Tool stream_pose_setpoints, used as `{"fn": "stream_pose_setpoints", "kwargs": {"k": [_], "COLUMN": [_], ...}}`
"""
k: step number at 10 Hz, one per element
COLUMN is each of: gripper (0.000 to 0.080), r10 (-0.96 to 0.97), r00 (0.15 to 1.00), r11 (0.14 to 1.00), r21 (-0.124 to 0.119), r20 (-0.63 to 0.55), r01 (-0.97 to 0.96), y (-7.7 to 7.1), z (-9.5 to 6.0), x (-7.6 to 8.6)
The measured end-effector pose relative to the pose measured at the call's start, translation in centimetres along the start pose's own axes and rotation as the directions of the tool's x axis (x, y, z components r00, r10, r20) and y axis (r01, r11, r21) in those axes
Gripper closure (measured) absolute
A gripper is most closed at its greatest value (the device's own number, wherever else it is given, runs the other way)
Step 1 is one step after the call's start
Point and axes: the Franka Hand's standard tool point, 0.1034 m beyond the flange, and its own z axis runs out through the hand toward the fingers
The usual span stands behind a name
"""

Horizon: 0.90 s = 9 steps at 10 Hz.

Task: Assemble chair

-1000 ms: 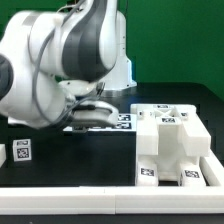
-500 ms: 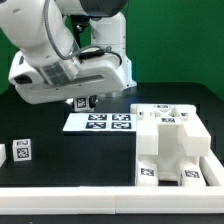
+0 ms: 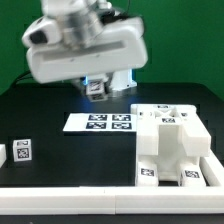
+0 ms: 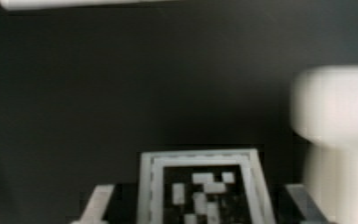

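One arm (image 3: pixel 85 45) hangs over the far half of the bench (image 3: pixel 60 170), and its white bulk fills the upper part of the exterior view. Under it the pincer (image 3: pixel 96 90) points down and holds a small tagged block (image 3: pixel 97 88), well clear of the black surface. The wrist view shows this closer, though blurred. The block has a white frame and a black-and-white tag on its face. It sits between two grey fingers (image 4: pixel 101 203), which stand narrow against its sides.

The chair (image 3: pixel 172 145) stands at the near corner of the bench on the exterior view's right. It is a white blocky stack of parts, with tags on its top and on its front face. It is well apart from the held block.

The marker board (image 3: pixel 100 122) lies flat near the middle of the bench, just beside the chair and below the pincer.

Two loose parts sit at the bench edge on the exterior view's left. One is a small cube (image 3: pixel 22 150) with a tag facing the camera. The other is a sliver (image 3: pixel 2 155) cut off by the frame.

A white rail (image 3: pixel 60 202) runs along the near edge.

The wrist view also holds a pale smear (image 4: pixel 341 120) beside the pincer, too blurred to tell what it is.
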Motion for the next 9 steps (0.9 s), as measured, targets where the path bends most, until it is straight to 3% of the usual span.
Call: {"fn": "stream_pose_setpoints", "kwargs": {"k": [1,5,7,8,9], "gripper": [0.0533,0.0533,0.0533,0.0533,0.0533], "r10": [-0.058,-0.064,-0.099,-0.133,-0.168], "r00": [0.996,0.946,0.887,0.820,0.767], "r11": [0.998,0.995,0.991,0.987,0.980], "r21": [-0.021,-0.092,-0.122,-0.152,-0.189], "r20": [-0.066,-0.317,-0.450,-0.557,-0.619], "r01": [0.057,0.036,0.049,0.058,0.062], "y": [-0.4,0.5,-4.0,-5.3,-5.3], "z": [-0.7,-0.8,-3.0,-4.5,-5.2], "x": [1.1,1.9,4.1,5.4,5.6]}}
